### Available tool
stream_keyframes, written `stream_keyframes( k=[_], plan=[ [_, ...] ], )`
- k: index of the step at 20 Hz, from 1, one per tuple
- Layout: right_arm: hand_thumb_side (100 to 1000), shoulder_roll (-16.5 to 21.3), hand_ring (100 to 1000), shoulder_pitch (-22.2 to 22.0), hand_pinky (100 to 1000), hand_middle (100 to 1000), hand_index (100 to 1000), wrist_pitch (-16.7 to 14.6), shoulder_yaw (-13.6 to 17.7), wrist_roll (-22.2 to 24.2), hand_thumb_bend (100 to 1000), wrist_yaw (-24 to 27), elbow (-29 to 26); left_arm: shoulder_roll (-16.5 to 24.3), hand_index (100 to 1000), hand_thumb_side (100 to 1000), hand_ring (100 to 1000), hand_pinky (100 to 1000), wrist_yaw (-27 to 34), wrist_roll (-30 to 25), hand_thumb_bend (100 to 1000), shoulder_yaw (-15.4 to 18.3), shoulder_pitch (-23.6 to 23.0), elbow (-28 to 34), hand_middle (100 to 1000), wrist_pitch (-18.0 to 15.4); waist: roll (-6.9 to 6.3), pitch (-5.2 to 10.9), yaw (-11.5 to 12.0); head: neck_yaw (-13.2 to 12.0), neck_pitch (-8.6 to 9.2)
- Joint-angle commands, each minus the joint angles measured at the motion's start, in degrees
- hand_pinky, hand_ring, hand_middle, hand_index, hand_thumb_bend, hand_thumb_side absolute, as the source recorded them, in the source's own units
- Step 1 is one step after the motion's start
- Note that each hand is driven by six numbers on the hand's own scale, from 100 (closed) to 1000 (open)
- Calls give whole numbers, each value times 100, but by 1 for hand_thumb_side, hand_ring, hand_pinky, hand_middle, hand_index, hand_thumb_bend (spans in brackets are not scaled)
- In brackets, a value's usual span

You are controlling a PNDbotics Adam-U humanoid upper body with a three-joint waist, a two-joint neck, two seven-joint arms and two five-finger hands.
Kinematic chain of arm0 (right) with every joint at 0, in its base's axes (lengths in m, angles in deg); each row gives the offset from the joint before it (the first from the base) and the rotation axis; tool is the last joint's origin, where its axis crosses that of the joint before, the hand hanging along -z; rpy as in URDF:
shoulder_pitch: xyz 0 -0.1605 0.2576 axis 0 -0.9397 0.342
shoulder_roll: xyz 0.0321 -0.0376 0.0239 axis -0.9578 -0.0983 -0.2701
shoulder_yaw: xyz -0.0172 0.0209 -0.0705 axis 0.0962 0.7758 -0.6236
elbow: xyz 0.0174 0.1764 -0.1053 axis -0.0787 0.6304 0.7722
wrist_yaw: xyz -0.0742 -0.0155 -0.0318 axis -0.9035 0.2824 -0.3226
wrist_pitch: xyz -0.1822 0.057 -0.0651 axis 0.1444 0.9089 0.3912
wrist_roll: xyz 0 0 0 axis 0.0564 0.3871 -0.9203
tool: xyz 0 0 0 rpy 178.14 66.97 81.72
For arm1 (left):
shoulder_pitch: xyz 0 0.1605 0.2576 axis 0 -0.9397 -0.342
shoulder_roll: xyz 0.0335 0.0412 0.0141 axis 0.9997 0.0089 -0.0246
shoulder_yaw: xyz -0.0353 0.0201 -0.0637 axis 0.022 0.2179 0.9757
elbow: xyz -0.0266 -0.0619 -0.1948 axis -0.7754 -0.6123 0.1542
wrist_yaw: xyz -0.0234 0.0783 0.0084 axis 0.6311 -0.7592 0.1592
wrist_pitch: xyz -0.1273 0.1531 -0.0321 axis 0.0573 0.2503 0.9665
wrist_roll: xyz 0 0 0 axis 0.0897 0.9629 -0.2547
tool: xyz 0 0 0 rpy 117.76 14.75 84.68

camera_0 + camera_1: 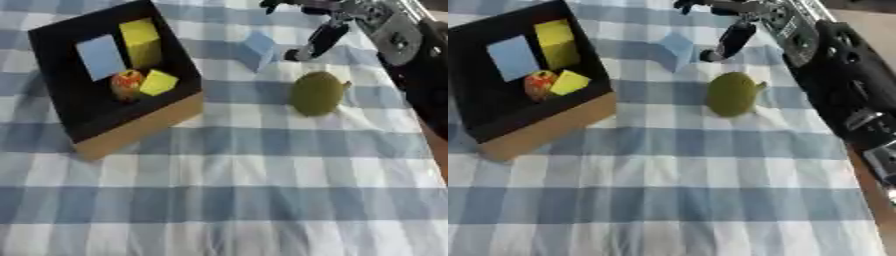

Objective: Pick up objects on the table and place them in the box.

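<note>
A cardboard box [144, 127] with a black inside stands at the upper left. It holds a light blue block [101, 56], a tall yellow block [142, 41], a small yellow cube [158, 82] and a red-orange fruit [127, 83]. On the cloth to its right lie a blue block [259, 48] and, nearer, a green pear-like fruit [315, 93]. My right hand [322, 36] comes in from the upper right and is open. One finger points down just right of the blue block, others reach out above it. It holds nothing. My left hand does not show.
A blue-and-white checked cloth [227, 190] covers the table. My right forearm [842, 75] runs down the right side, above the table's right edge [868, 190].
</note>
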State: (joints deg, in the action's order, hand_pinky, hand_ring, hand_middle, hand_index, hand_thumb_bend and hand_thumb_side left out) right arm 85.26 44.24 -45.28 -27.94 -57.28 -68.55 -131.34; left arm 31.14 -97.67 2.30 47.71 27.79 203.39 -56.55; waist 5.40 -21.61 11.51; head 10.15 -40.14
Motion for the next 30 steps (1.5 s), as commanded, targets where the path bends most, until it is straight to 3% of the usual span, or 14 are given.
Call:
stream_keyframes(
  k=[1, 23, 25, 26, 30],
  plan=[
    [101, 31, 963, 163, 930, 855, 1000, -118, 86, -33, 407, -150, 81, 48, 799, 672, 876, 747, -1, 0, 467, 35, 103, 99, 777, 5, -66, 7, 22, 23, 106],
    [157, -294, 955, 405, 918, 829, 966, -573, 239, -341, 426, -954, 844, 16, 799, 680, 880, 746, 38, -13, 459, 24, 184, 99, 780, 16, -82, -214, 101, 108, 297],
    [157, -309, 947, 406, 910, 780, 927, -569, 258, -365, 386, -985, 879, 14, 799, 680, 880, 746, 39, -12, 459, 25, 187, 99, 780, 16, -85, -218, 100, 105, 285],
    [147, -321, 935, 407, 902, 721, 882, -557, 268, -399, 305, -980, 885, 14, 799, 681, 880, 746, 41, -12, 458, 25, 186, 99, 781, 18, -87, -219, 98, 106, 279],
    [130, -365, 892, 414, 876, 557, 756, -459, 271, -582, 126, -902, 884, 16, 799, 681, 880, 747, 45, -25, 458, 15, 186, 99, 779, 25, -91, -221, 99, 117, 263]
  ],
)
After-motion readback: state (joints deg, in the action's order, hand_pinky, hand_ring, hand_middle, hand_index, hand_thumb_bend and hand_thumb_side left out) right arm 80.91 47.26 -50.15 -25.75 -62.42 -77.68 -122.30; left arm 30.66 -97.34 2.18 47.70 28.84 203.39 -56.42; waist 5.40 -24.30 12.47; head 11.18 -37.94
